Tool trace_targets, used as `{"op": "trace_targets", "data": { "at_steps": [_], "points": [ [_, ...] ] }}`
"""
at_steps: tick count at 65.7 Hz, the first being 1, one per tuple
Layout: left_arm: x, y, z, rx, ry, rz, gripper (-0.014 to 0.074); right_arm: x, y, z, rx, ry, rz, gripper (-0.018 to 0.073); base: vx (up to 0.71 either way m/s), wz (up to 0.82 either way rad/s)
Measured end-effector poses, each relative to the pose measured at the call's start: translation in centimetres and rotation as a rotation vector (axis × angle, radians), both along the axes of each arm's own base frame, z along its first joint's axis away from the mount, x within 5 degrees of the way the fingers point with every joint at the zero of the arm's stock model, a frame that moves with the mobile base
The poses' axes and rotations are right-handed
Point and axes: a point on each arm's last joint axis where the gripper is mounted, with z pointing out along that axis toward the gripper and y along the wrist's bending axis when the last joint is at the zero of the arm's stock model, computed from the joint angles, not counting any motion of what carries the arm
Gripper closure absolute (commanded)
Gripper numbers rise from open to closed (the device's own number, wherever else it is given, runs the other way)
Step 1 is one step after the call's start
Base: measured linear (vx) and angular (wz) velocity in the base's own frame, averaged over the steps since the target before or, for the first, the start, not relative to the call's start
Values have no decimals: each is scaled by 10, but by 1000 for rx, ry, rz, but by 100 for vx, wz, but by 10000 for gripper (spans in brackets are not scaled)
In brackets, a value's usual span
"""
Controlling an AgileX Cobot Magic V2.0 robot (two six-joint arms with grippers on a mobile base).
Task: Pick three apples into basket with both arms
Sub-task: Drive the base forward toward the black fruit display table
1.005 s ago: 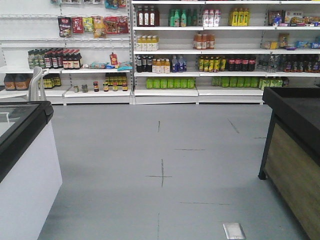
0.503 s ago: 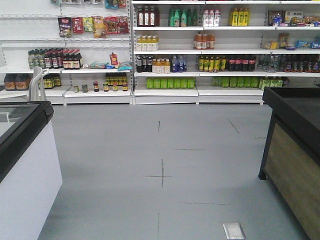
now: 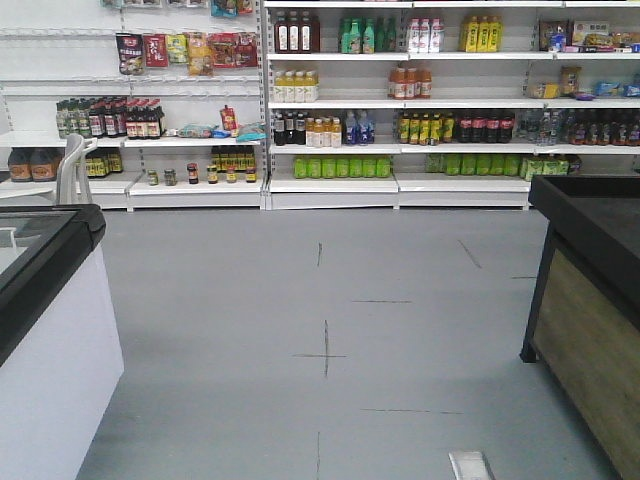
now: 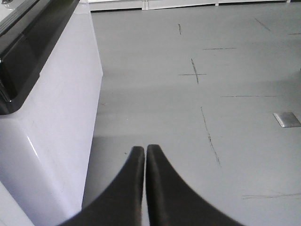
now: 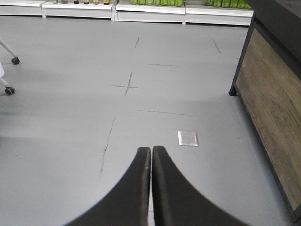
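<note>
Black left claw (image 4: pixel 145 149) and right claw (image 5: pixel 151 149) are clenched empty above grey floor (image 5: pixel 70 70).

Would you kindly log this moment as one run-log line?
left gripper shut, empty | right gripper shut, empty | apples, basket not in view | facing shelves across floor

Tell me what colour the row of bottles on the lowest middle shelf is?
The bottles are bright green, clearest in the front-facing view.
</note>
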Motion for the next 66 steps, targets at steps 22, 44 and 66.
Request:
{"op": "trace_targets", "data": {
  "at_steps": [22,44,66],
  "points": [
    [0,0,0,0,0,0,603,0,0,0,0,0,0,564,17,3],
    [0,0,0,0,0,0,603,0,0,0,0,0,0,564,18,0],
    [0,0,0,0,0,0,603,0,0,0,0,0,0,564,20,-7]
  ]
}}
